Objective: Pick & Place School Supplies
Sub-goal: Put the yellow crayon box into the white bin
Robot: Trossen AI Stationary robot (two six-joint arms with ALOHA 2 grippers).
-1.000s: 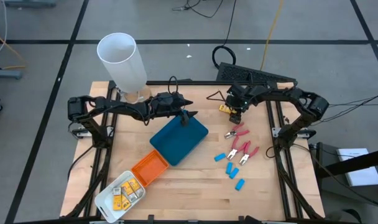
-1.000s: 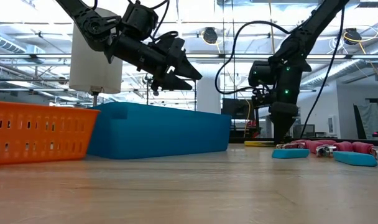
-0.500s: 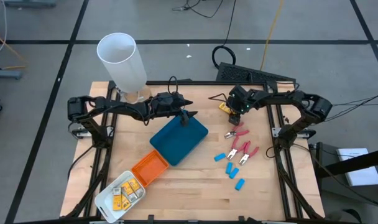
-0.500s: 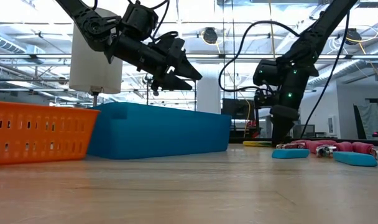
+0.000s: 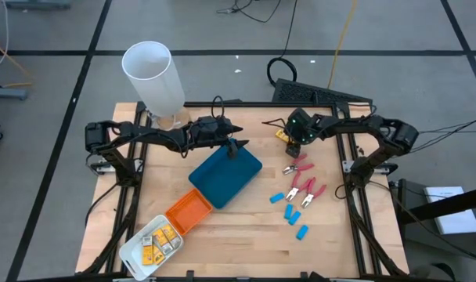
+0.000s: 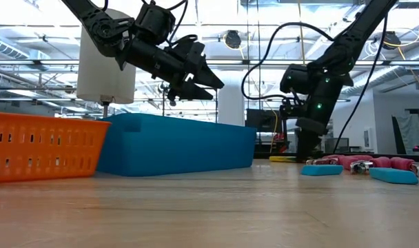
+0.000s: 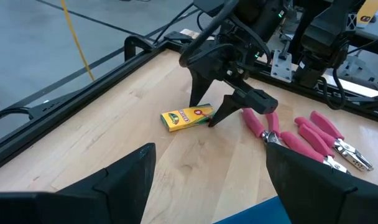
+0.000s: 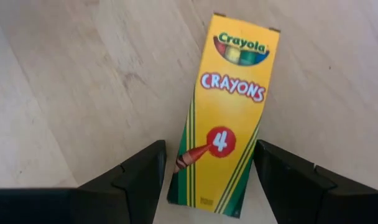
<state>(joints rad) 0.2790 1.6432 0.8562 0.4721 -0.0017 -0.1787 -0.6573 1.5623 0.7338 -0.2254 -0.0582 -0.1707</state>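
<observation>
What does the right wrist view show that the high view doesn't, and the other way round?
Only the right wrist view shows the printing on the yellow crayon box, lying flat on the wood between the open fingers of the right gripper.

Only the high view shows the rest of the table: the left gripper open over the teal tray, the orange tray, the white tray of yellow boxes, the pink-handled tools, the light-blue pieces and the tall white cylinder.

Both show the crayon box and the right gripper at it.

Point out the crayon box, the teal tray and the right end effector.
crayon box (image 8: 229, 115): right wrist view, front face.
teal tray (image 5: 225, 175): high view, top surface.
right end effector (image 7: 209, 114): left wrist view, between fingertips.
</observation>
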